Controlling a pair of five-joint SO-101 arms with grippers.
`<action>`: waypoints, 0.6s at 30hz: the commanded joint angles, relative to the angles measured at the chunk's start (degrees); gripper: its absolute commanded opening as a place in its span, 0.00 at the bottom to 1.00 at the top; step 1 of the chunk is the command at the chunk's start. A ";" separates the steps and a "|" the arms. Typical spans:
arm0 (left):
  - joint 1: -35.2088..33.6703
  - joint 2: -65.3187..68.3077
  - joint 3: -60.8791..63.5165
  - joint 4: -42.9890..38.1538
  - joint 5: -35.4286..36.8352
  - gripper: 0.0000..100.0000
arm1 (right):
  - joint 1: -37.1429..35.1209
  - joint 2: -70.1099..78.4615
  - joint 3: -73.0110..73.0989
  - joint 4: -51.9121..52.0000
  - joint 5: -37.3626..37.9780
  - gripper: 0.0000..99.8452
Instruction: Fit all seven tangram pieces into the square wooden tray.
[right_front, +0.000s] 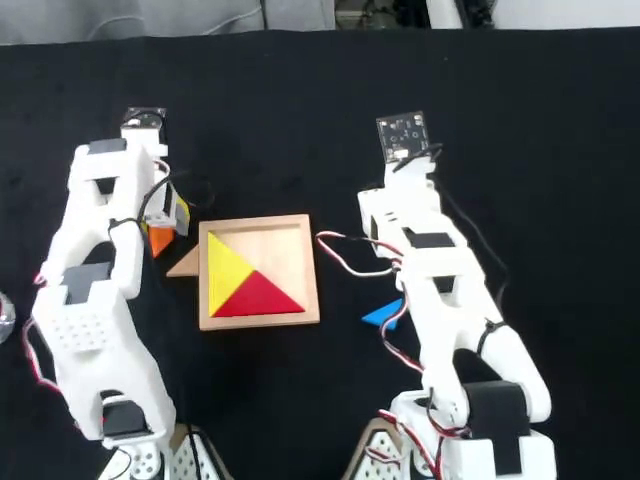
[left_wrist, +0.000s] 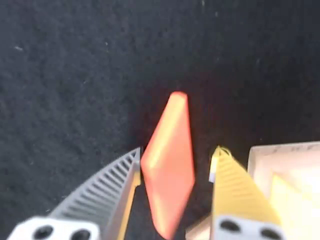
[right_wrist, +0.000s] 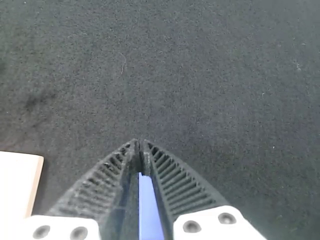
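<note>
In the high view, the left end effector (right_front: 168, 222) hangs just beside a far corner of the square wooden tray (right_front: 311, 270). The orange piece (right_front: 159, 241) peeks out beneath it and is largely covered by the left arm (right_front: 100, 250). The tray lies between the two arms on the black counter (right_front: 540, 150). It holds a yellow triangle (right_front: 226, 268) and a red triangle (right_front: 258, 296) that touch along one edge, and the rest of its floor is bare wood. A tan triangle (right_front: 184, 266) pokes out against the rim facing the left arm. A blue piece (right_front: 380, 316) lies on the tray's other side, partly hidden under the right arm (right_front: 430, 260). A small shiny object (right_front: 4, 312) is cut off at the frame's edge and cannot be made out. In the left wrist view, the left end effector is partly open around the orange piece (left_wrist: 167, 165). The grey finger (left_wrist: 125, 172) meets one edge of the piece, while the yellow finger (left_wrist: 232, 185) stands just clear across a dark gap. Whether the piece rests on the counter or is raised cannot be told. A tray corner (left_wrist: 285, 155) sits just beyond the yellow finger. In the right wrist view, the right end effector (right_wrist: 139, 145) is closed, its tips together above the counter. A thin blue strip (right_wrist: 149, 210) shows in the slit between its fingers, and whether it is clamped there or lies beneath cannot be told. A tray corner (right_wrist: 17, 185) is cut off at the frame's edge.
</note>
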 joint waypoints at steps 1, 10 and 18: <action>1.36 1.76 -4.97 2.55 0.88 0.23 | -0.62 -2.33 -0.22 -1.14 0.00 0.01; 4.53 6.59 -11.47 7.74 0.79 0.17 | -0.62 -2.51 -0.22 -1.05 0.00 0.01; -0.66 1.67 -16.22 13.63 0.35 0.16 | -0.53 -2.59 -0.22 -1.05 0.00 0.01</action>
